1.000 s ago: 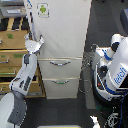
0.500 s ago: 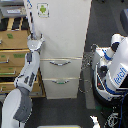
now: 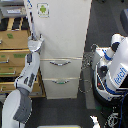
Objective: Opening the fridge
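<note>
The fridge is tall and white, with a green Android sticker on its large upper door and two lower drawers with curved silver handles. A narrow dark and grey-blue strip runs along the door's left edge. My grey-and-white arm reaches up from the lower left. My gripper is at the lower left edge of the upper door and touches it. The view is too coarse to show whether its fingers are closed on the edge.
A tan wooden drawer cabinet stands right beside the fridge on the exterior view's left, behind my arm. A white robot with blue lettering and cables stands at the right. The floor is dark.
My gripper has moved slightly up along the door's left edge, and the forearm now stands steeper. The fridge door looks about the same.
</note>
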Motion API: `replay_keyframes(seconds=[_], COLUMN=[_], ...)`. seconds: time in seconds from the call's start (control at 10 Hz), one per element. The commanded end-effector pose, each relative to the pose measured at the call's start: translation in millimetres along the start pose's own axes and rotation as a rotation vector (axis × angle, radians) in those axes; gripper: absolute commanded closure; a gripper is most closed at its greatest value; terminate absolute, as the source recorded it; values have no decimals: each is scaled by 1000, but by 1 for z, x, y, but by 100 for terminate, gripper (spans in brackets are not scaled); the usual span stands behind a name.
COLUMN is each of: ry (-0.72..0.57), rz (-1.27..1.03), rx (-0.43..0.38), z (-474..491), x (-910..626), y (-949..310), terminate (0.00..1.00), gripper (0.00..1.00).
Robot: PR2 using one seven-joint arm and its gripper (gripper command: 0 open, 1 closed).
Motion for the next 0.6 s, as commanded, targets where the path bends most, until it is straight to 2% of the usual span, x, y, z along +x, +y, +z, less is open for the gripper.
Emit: replay_keyframes(seconds=[0.1,0.6], ry=[8,17], rz=[-23,-38], rx=[8,3], z=[-5,-13], x=[-13,-14], y=[3,-3], terminate=[0,0], gripper=[100,100])
